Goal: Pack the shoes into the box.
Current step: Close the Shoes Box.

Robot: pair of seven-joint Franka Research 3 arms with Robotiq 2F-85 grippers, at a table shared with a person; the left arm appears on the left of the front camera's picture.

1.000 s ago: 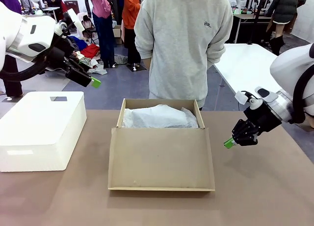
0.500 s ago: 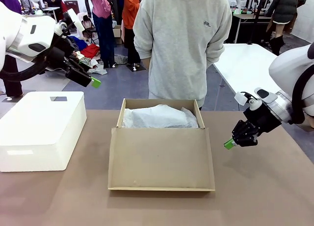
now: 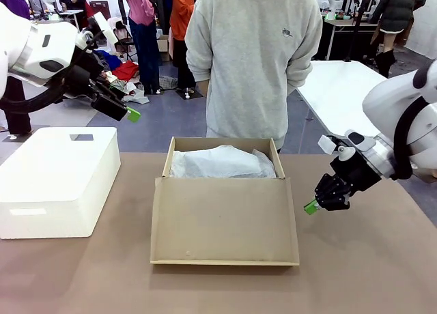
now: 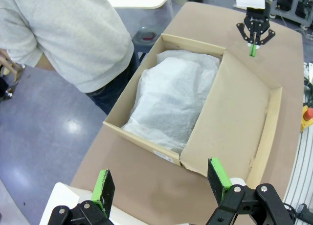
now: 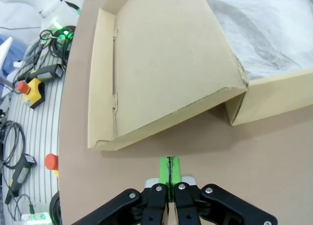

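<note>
The tan cardboard box [image 3: 224,222] stands mid-table with its lid flap hanging toward me; white tissue paper [image 3: 222,162] bulges inside it. The shoes are hidden. My left gripper [image 3: 120,74] hangs open high over the table's left, holding nothing. Its wrist view looks down between its fingers [image 4: 161,183] on the box [image 4: 244,112] and tissue [image 4: 171,98]. My right gripper [image 3: 311,207] is shut on nothing, just right of the flap's upper corner and low over the table. Its wrist view has the shut pads [image 5: 169,168] pointing at the flap's side edge [image 5: 166,63].
A large white foam box [image 3: 58,181] sits at the table's left. A person in a grey sweatshirt [image 3: 252,61] stands at the far edge behind the cardboard box. Cables and red stop buttons [image 5: 29,90] lie off the table's near side.
My right gripper has moved a little left and down, closer to the box's flap. The left arm and the box have stayed still.
</note>
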